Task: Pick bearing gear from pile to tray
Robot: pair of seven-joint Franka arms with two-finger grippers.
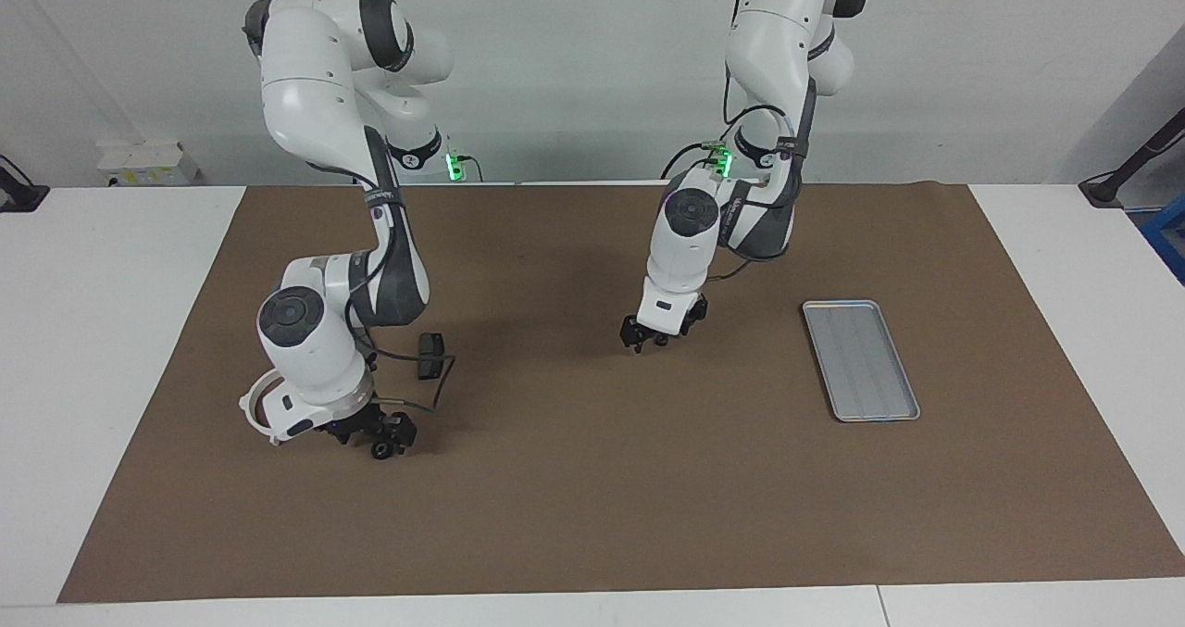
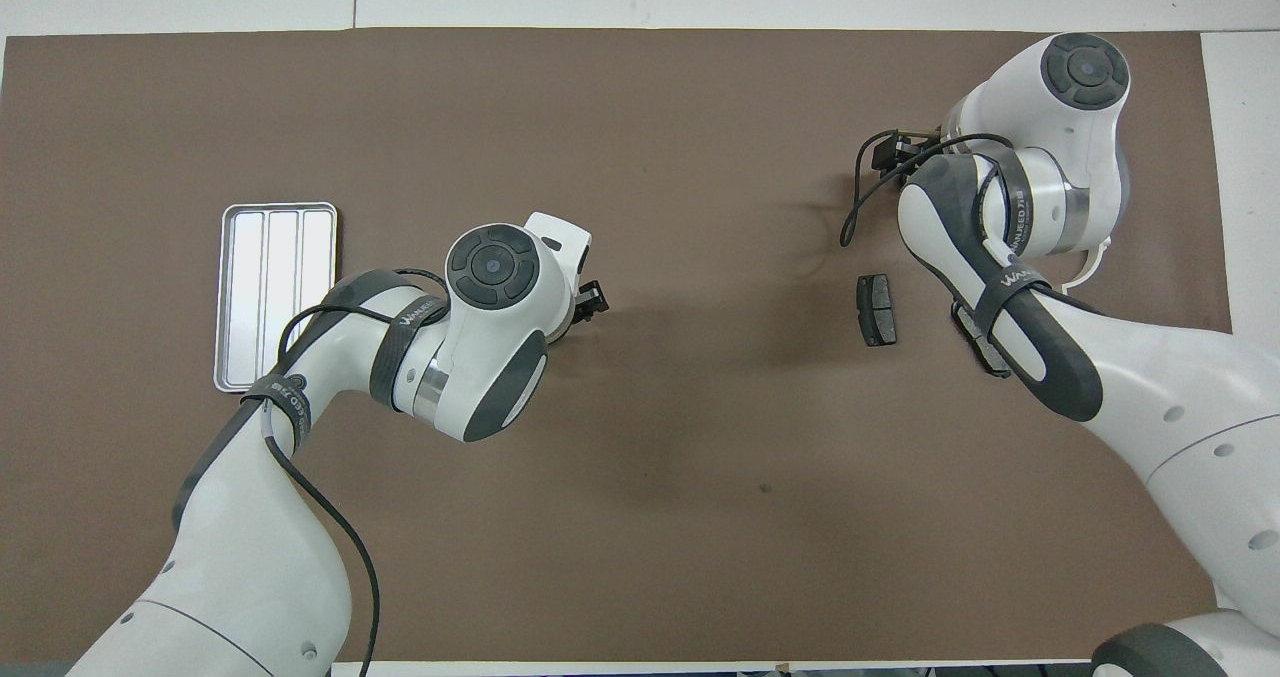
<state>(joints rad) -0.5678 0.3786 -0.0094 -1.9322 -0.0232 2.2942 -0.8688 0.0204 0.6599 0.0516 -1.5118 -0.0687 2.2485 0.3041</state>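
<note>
A: The mat (image 1: 592, 479) looks like matt brown paper or felt, smooth, with no shine.

B: And the tray (image 1: 861, 360) is silver-grey metal, dull satin, its floor faintly ribbed.

A: The arms (image 1: 305, 99) have glossy white plastic shells with matt dark grey bands.

B: The pad (image 2: 877, 309) is dark grey and matt. The table (image 1: 111, 331) is smooth white.

Brown mat (image 1: 592, 479) over a white table (image 1: 102, 331). Silver-grey tray (image 1: 861, 358), faintly ribbed floor. Dark grey brake pad (image 2: 877, 309). Small black gear (image 1: 380, 450). Arms white with dark grey joints; each claw black.
</note>
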